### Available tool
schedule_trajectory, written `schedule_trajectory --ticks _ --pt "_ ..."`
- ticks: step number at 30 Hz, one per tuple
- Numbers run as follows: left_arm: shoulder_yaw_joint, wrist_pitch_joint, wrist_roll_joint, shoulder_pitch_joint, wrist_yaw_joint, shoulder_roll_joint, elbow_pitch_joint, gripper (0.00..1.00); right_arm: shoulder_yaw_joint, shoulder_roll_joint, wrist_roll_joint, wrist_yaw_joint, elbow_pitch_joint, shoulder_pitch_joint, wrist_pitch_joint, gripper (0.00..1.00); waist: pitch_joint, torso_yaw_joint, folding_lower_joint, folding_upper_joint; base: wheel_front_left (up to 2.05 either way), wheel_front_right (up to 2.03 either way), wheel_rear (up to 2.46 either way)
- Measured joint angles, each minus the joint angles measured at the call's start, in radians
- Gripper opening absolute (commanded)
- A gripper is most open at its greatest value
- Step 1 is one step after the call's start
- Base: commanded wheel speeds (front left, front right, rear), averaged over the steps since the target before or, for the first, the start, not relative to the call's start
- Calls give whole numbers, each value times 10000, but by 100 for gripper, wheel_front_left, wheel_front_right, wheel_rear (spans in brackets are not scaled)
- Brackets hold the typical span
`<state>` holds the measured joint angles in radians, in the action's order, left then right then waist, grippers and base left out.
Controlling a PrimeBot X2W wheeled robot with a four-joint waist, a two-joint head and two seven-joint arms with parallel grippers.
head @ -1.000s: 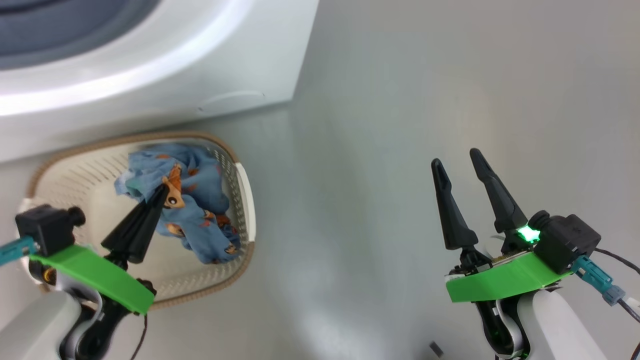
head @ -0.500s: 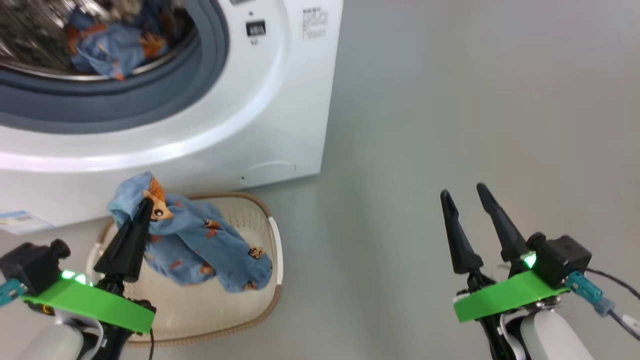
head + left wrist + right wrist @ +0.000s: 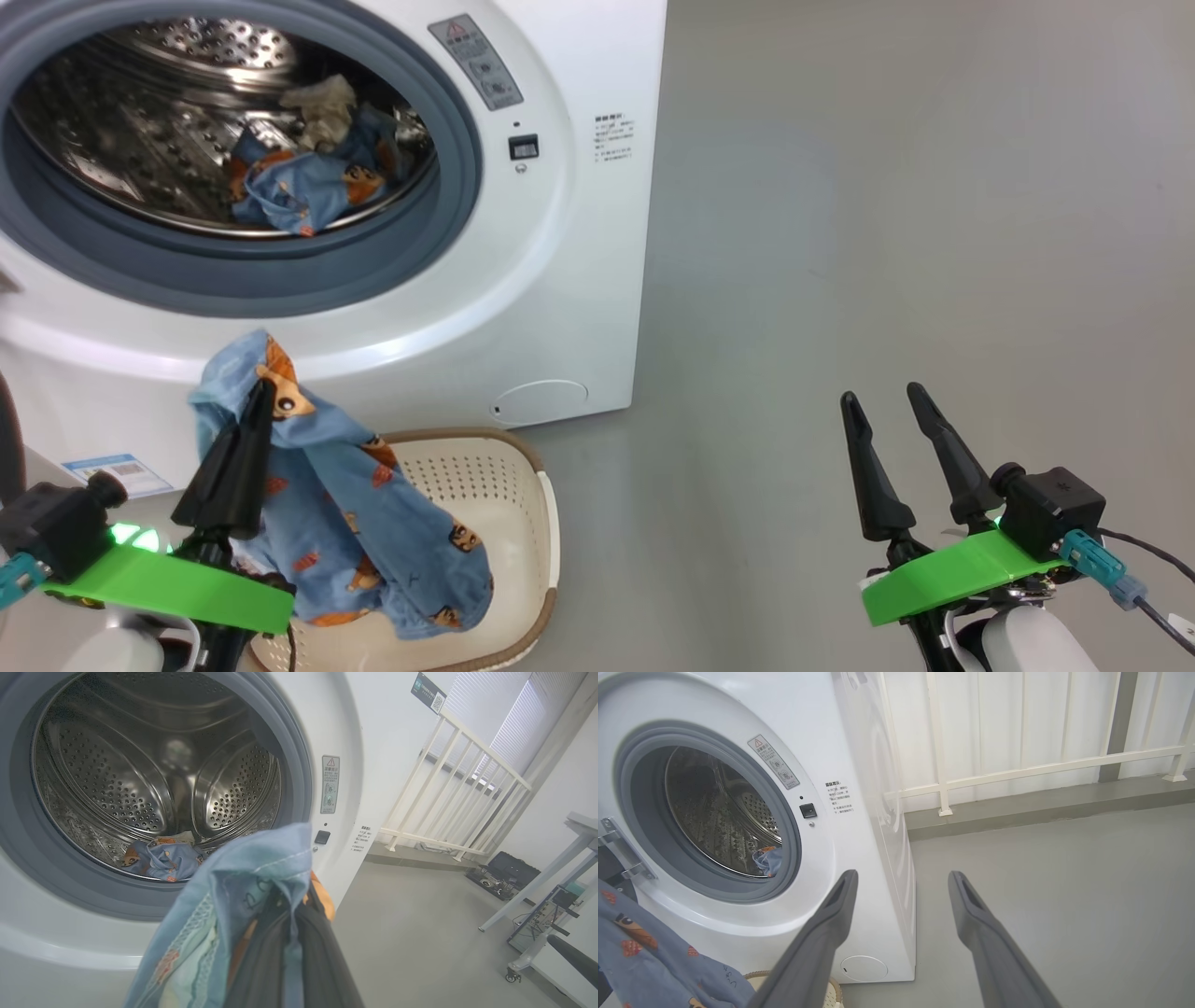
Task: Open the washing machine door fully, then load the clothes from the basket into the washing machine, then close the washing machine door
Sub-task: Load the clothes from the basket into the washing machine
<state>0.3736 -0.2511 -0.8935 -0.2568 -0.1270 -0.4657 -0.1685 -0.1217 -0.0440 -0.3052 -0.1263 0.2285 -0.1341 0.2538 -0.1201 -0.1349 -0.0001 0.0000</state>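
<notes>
Room: plain grey floor (image 3: 887,233), running from 12 to 5 o'clock of the head view.
Head view, machine: white washing machine (image 3: 579,280) at 10 to 11 o'clock. Its mouth is uncovered, with a grey gasket (image 3: 448,233) ringing the steel drum (image 3: 187,75).
Head view, loaded pieces: the clothes in the drum (image 3: 308,187) are blue printed fabric with a pale piece at their 12 o'clock, lying on the drum's lower wall.
Head view, basket: cream basket (image 3: 546,523) at 7 o'clock on the floor, just in front of the machine, with the round flap (image 3: 541,401) at its 1 o'clock.
Head view, left gripper: left gripper (image 3: 264,392) at 8 o'clock, fingers pressed together on a blue garment (image 3: 373,532). The garment hangs from the tips down over the basket, and I cannot tell whether its lower end touches it.
Head view, right gripper: right gripper (image 3: 882,397) at 4 o'clock, fingers spread over the floor, well apart from the machine.
Left wrist view: the pinched garment rises at 6 o'clock, draped over the dark fingers (image 3: 322,961). The drum mouth is at 10 o'clock and a white railing (image 3: 448,788) at 2 o'clock.
Right wrist view: spread fingers at 6 o'clock, drum mouth at 9 o'clock, the hanging garment at 8 o'clock.
</notes>
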Motion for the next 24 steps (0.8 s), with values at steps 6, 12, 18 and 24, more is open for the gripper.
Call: schedule_trajectory --ticks 6,12,18,24 --pt "-276 0 332 10 151 130 -82 0 0 0 50 0 50 0 0 100 201 76 0 0 0 0 0" --pt "-324 4 608 -15 301 132 -257 0 -4 0 148 0 54 0 0 100 132 85 2 0 0 0 0" --pt "-382 242 594 -709 324 125 -470 0 -23 0 199 0 42 -1 0 100 -43 88 2 0 0 0 0" --pt "-466 600 514 -2091 276 88 -899 0 -102 0 288 0 -150 -4 0 100 -489 70 3 0 0 0 0"
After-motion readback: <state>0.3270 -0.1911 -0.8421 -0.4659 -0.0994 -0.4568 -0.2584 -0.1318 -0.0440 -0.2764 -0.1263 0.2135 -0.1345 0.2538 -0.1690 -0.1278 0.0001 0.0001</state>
